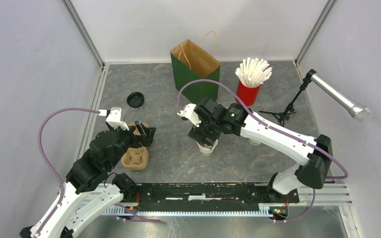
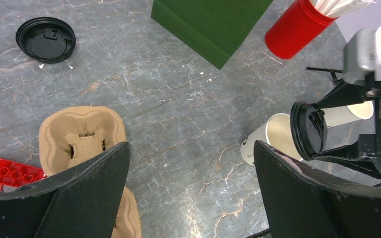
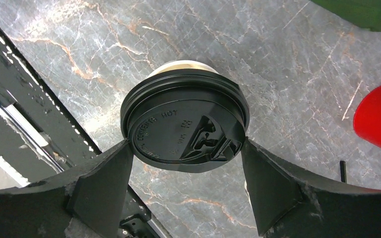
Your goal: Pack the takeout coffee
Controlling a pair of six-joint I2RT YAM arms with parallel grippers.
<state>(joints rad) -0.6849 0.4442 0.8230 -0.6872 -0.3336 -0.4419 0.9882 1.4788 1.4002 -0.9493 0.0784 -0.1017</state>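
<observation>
At the left of the top view, left gripper spread wide and holding nothing, held high above a brown moulded-pulp cup carrier; higher in the frame, a spare round black plastic lid lying flat on the grey marbled table. Near the centre, right gripper closed part-way onto a second round black plastic lid, pinching opposite edges of its rim and holding it level just over the mouth of a small white paper takeaway cup, tan inside; not pressed home yet, judging by the gap showing in the left wrist view. Cup upright at mid-frame, below the tall green paper bag standing open at top centre. Further right, partly hidden under the right arm, a second small white paper cup, open-topped, near the first but apart from it; beyond, at upper right, a red cup of white straws. No liquid visible inside the nearer cup, so probably very light, thin-walled, soft under a squeeze and quick to tip or slide. Best taken around the wall just under the rolled rim, with gentle pressure, or by the lid's rim once snapped on. Lid stiffer at its edge yet slick and springy: press down squarely and evenly, steadying the cup below if possible.
</observation>
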